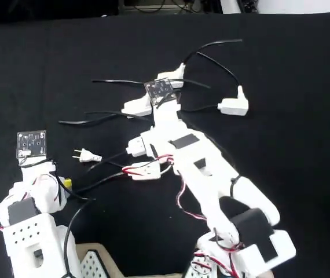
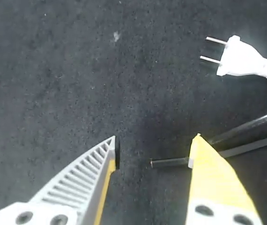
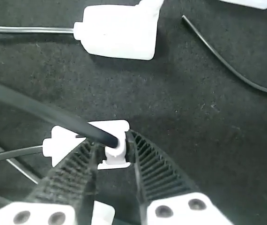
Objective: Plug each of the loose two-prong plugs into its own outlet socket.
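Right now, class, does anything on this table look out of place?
Yes: a black cord between the jaws of the left gripper ends bare, with no plug on it; the white two-prong plug lies loose nearby.

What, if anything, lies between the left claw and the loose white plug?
Nothing visible: bare black cloth separates the left gripper from the white plug. Black cables pass beside its yellow finger, off that path.
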